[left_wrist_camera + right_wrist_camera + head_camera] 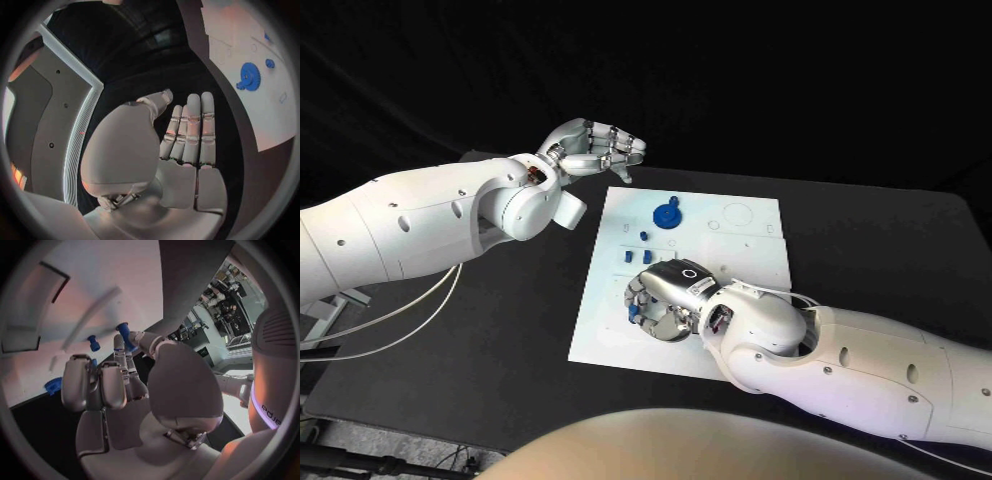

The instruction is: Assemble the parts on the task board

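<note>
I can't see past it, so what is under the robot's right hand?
The right hand hovers over the white task board. Small blue parts peek out beside its fingers; anything directly beneath the palm is covered.

robotics lab: black counter point(877, 250) against black backdrop, white task board point(733, 250), equipment racks point(228, 295) in the room behind.

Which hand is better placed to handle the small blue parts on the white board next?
The right hand: it is over the white task board, fingers at a small blue peg. The left hand is empty, off the board's far corner.
</note>
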### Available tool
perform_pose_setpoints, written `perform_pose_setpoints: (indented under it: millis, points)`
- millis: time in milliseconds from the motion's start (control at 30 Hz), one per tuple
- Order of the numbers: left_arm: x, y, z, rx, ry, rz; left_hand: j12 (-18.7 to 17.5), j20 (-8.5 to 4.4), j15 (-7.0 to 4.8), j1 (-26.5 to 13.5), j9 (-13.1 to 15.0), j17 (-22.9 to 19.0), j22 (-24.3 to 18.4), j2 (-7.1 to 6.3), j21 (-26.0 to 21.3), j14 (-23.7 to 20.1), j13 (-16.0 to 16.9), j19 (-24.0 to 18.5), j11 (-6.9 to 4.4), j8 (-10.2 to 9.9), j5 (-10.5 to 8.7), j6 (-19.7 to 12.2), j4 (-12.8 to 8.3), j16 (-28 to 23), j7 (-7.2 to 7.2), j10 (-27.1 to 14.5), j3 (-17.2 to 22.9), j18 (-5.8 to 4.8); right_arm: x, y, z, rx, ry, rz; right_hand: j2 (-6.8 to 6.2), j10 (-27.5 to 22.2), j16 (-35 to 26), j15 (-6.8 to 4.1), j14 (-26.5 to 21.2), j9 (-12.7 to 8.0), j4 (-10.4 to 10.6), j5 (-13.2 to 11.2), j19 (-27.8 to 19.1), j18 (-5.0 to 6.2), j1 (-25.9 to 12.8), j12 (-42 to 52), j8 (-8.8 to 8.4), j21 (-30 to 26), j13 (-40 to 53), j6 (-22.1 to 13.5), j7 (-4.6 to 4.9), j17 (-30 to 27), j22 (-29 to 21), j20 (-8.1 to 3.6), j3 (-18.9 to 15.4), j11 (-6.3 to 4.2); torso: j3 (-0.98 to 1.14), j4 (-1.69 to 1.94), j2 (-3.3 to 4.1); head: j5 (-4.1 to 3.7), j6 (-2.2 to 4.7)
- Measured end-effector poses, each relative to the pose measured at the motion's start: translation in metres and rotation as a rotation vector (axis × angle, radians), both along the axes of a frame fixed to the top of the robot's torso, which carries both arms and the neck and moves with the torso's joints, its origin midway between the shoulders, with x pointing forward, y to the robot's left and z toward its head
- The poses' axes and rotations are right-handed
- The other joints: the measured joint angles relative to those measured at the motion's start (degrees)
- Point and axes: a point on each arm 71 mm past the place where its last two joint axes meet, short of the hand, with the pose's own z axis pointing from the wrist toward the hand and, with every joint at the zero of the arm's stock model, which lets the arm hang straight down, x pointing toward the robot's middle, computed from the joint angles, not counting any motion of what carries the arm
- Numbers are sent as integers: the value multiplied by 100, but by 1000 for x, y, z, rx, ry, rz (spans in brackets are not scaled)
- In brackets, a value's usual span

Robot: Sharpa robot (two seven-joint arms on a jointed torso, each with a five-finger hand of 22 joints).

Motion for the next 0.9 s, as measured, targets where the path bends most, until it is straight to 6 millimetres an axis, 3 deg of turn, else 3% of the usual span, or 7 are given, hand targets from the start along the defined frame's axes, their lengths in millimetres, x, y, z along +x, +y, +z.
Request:
perform_pose_setpoints:
  millis: [200, 300, 533, 600, 733, 800, 900]
  points:
    - [0, 0, 0, 0, 0, 0, 0, 0, 12, 0, 0, 0, 0, 0, 0, -12, 0, 0, 0, 0, 0, 0, -11, 0, 0, 0, 10, 0, 0, -1, 0, 1, -1, -4, 2, 0, 0, 0, 0, -42, -7, 0, -21, 0, 2, 0, -98, -22, 18, -125, -15, 0, 0, 22, -39, 0, 1, -3, -5, 7, 0]
    - [0, 0, 0, 0, 0, -1, 0, 0, 21, 0, 0, 0, 0, 0, 0, -21, 0, 0, 0, 0, 0, 0, -16, 0, 0, 0, 16, 0, 1, -3, 0, 5, -4, -9, -28, 0, 0, 0, 0, -86, -24, 0, -21, 0, 32, 0, -236, -23, 43, -326, -20, -1, -1, 22, -55, 0, 3, -3, -5, 9, 0]
    - [0, 1, 0, 1, 0, 1, 0, 0, 21, 0, 0, 1, 0, 0, 0, -20, 0, 0, 0, 0, 0, 0, -16, 0, 0, 0, 16, 0, -2, -21, 7, 59, -22, -36, -119, 34, 0, -22, 21, -187, -31, 0, 2, 0, 32, 0, -453, -22, 111, -602, -51, -20, -1, -2, -189, -34, 9, -8, -6, 2, 0]
    - [0, 1, 0, 1, 1, 1, 0, 0, 21, 0, 0, 1, 0, 0, 0, -20, 0, 0, 0, 0, 0, 0, -16, 0, 0, 0, 16, 0, -2, -28, 13, 89, -31, -49, -137, 89, 0, -24, 20, -204, -42, 0, 2, 0, 50, 47, -453, -22, 141, -602, -51, -22, -1, -2, -200, -83, 8, -10, -9, -7, 0]
    - [0, 2, 0, 1, 1, 2, 0, -1, 21, 0, 0, 1, 0, 0, 0, -20, 0, 0, 0, 0, 0, 0, -16, 0, 0, 0, 16, 0, 6, -57, 33, 172, -34, -110, -74, 274, 0, -56, 13, -205, -125, 0, 22, 0, 230, 289, -426, -22, 308, -413, -23, -32, -2, -22, -201, -57, 8, -15, -18, -70, 0]
    - [0, 3, 0, 2, 1, 3, 0, -1, 21, 0, 0, 1, 0, 0, 0, -20, 0, 1, 0, 0, 0, 0, -16, 0, 0, 1, 16, 0, 13, -74, 41, 202, -14, -158, -72, 317, 0, -55, 13, -195, -130, 0, 24, -87, 227, 469, -317, 35, 441, -196, 24, -3, -2, -21, -270, -23, 4, -20, -22, -117, 0]
    - [0, 5, 0, 3, 1, 6, 0, -1, 20, 0, 0, 1, 0, 0, 0, -20, 0, 1, 0, 0, 0, 0, -16, 0, 0, 1, 16, 0, 22, -106, 49, 239, 56, -256, -77, 451, 104, -70, 22, -151, -37, 0, 107, -93, 72, 1131, -142, 209, 935, -19, -36, 162, -2, -45, -563, -103, 1, -38, -35, -204, 0]
